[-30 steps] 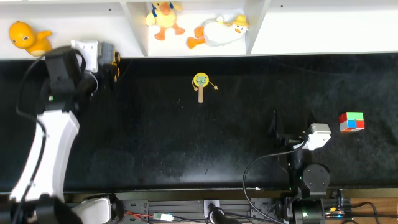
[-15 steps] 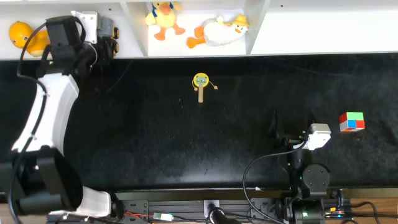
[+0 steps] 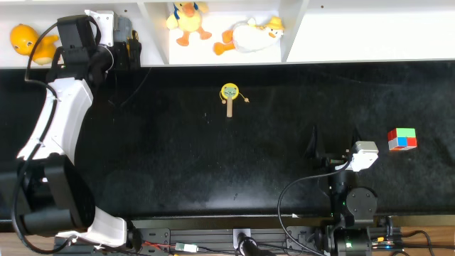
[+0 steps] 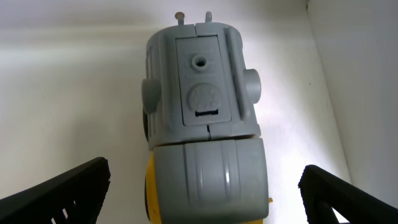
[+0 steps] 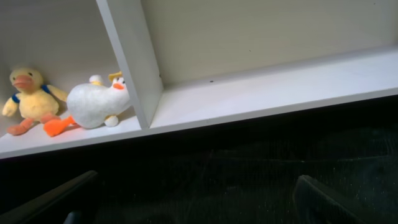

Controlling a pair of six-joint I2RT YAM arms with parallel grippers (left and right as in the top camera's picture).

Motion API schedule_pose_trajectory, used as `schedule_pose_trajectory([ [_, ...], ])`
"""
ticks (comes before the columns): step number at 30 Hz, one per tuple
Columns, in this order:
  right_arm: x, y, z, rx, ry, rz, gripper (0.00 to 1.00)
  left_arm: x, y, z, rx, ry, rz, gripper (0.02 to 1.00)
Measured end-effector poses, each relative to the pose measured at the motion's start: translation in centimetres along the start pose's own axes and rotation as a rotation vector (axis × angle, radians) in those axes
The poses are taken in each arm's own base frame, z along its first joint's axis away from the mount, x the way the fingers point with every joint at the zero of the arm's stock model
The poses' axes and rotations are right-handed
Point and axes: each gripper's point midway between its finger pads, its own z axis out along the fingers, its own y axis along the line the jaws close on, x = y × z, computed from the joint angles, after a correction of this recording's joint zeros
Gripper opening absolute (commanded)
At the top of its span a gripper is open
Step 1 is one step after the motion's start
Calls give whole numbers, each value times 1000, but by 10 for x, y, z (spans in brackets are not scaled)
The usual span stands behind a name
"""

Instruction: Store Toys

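Grey toy sitting in the left cubby, fingers wide open around it

The left gripper (image 4: 202,174) is open, with one finger well out on each side of the grey-and-yellow toy (image 4: 199,93), and as far as I can tell neither touches it. The toy lies dead ahead between them, its long axis running the way the fingers point, into the left shelf compartment (image 4: 354,74), whose side wall is close on one flank. Looks upright to me: flat grey panel with a screw hole and latch, round stubs on both sides, two little pins at the far end, yellow peeking out at the near end. My guess is a straight pull-back is the clean exit. The right gripper (image 5: 199,196) is open too, well away over the black mat (image 5: 249,162).
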Motion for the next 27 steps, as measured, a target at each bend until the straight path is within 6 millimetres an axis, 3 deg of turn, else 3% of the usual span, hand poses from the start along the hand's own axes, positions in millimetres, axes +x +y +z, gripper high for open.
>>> schedule_pose_trajectory([
  [5,0,0,0,0,0,0,996,6,-2,-10,0,3,-1,998],
  [9,0,0,0,0,0,0,996,20,-6,-43,-6,-22,-1,998],
  [13,0,0,0,0,0,0,993,48,-11,-83,-20,-52,-2,998],
  [16,0,0,0,0,0,0,996,83,-19,-104,-17,-68,0,998],
  [18,0,0,0,0,0,0,996,89,-22,-114,-23,-179,20,998],
  [23,0,0,0,0,0,0,996,62,-37,-163,-27,-645,149,998],
  [27,0,0,0,0,0,0,996,90,-52,-179,4,-770,199,998],
])
